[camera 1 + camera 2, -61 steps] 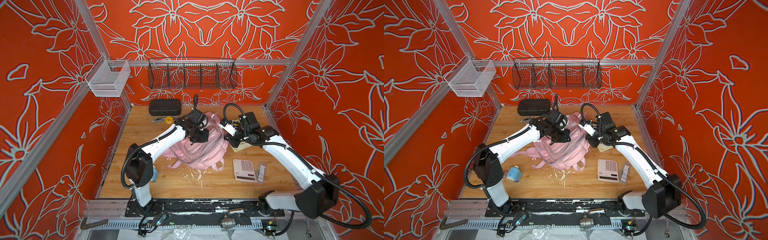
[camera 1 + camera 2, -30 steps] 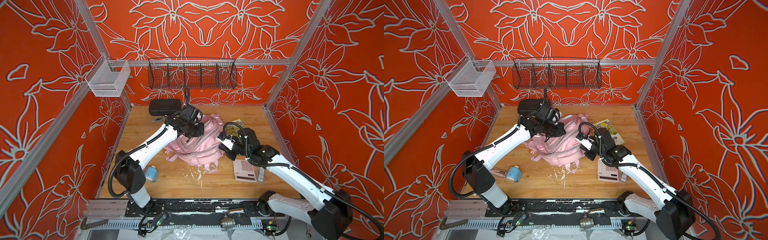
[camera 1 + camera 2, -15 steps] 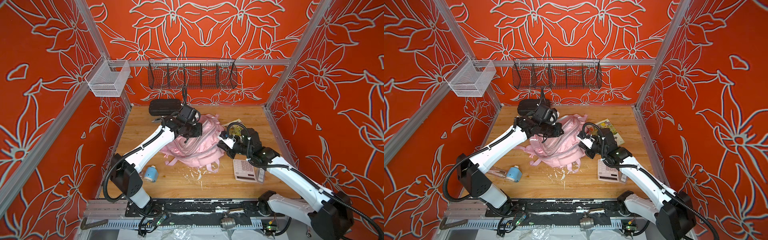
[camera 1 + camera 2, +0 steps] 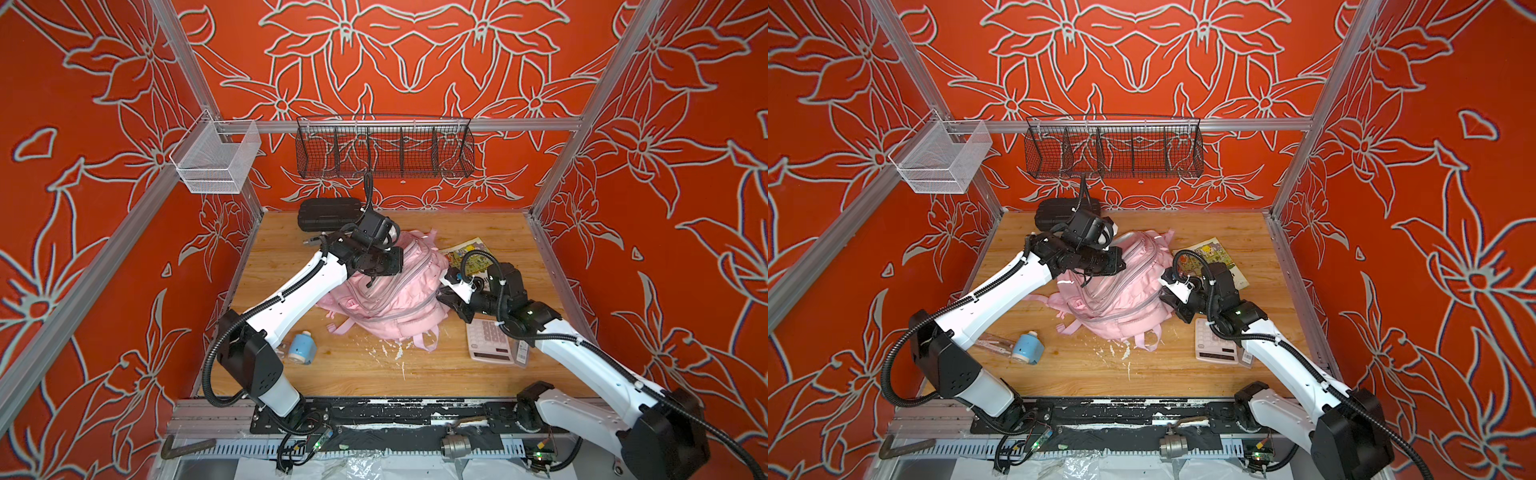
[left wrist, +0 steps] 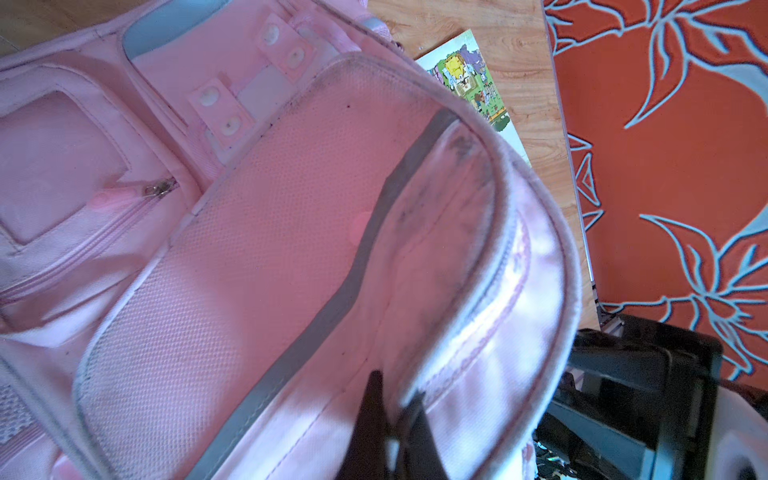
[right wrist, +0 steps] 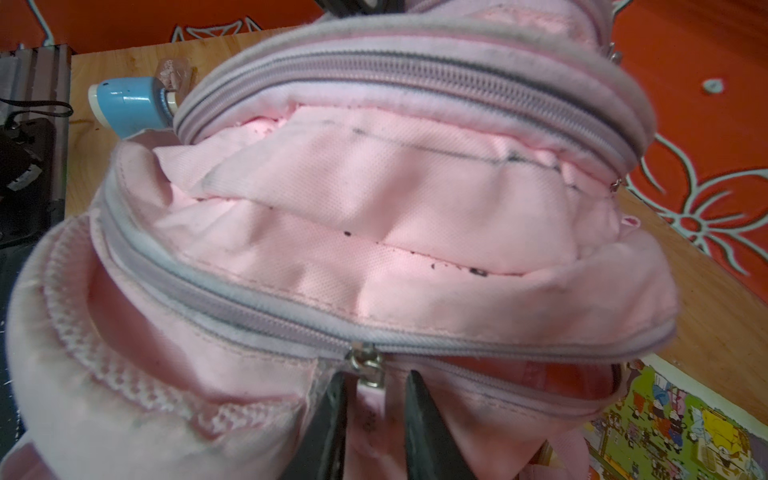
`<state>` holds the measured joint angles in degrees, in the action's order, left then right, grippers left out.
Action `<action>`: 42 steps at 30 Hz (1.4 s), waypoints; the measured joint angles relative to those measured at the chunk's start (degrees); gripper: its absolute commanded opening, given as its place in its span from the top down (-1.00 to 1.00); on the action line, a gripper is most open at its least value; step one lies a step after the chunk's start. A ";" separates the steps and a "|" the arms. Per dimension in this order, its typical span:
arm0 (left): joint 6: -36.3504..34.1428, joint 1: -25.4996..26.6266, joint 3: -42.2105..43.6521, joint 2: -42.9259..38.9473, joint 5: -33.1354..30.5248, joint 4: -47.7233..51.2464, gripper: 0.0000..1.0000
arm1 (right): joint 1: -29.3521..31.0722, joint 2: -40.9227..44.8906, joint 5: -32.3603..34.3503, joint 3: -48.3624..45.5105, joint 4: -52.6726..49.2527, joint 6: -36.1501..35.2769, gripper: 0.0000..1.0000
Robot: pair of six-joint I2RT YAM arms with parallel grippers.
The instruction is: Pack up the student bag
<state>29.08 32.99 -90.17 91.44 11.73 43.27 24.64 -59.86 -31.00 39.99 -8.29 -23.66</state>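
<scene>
Hanging from the frame at far left, a white mesh basket [image 4: 216,166] and, along the back rail, a divided black wire basket [image 4: 384,151] overlook a wooden table [image 4: 357,374] in both top views. Near the left arm's base, a small pale-blue bottle [image 4: 301,347] lies on its side; any label on it is too small to read. At the table's back edge sits a black ribbed case [image 4: 328,214], closed. The left gripper [image 5: 395,399] is clamped tight on the fabric of the upper flap of the student bag [image 4: 399,303], which slumps mid-table with its main compartment open only a short way beside the zipper pull. Pink outer fabric flecked with dark specks shows between the zippers, seen from the right wrist. The right gripper [image 6: 374,378] hovers at the bag's mouth, jaws slightly parted either side of the metal zipper pull [image 6: 365,363], gripping nothing. Further right lie a cartoon-covered book [image 4: 469,253], its print unreadable, and a white calculator [image 4: 488,345], with a small pale packet [image 4: 521,353] just beside it.
</scene>
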 measured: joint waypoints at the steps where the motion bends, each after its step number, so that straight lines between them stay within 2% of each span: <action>1: -0.11 0.00 -0.02 0.00 -0.02 0.02 1.00 | -0.26 0.00 -0.42 0.00 -0.04 -0.04 0.47; 8: -0.70 0.00 -0.04 -0.02 -0.11 0.17 1.00 | -1.46 0.17 -3.52 0.00 -1.31 -0.59 0.47; 15: -1.01 0.00 -0.98 -0.02 -0.55 0.90 1.00 | -1.70 1.75 -3.89 -1.14 -2.49 -0.94 0.51; 24: -1.03 -0.02 -1.03 -0.02 -0.50 1.05 1.00 | -1.81 0.94 -5.14 -1.92 -1.81 -0.92 0.63; 32: -1.33 -0.02 -1.03 -0.02 -0.46 1.29 1.00 | -2.69 -2.12 -5.95 -1.79 -0.09 -0.37 0.43; 37: -2.01 -0.11 -1.01 -0.02 -0.09 1.27 1.00 | -4.20 -3.80 -7.13 -1.49 0.74 0.20 0.39; 42: -2.58 -0.15 -1.01 -0.02 0.83 1.25 1.00 | -5.60 -6.25 -11.61 -0.37 0.46 0.00 0.40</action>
<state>26.50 32.84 -91.18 91.42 12.56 44.51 19.05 -66.11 -42.61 39.62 -7.84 -23.66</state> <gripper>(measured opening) 0.058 0.308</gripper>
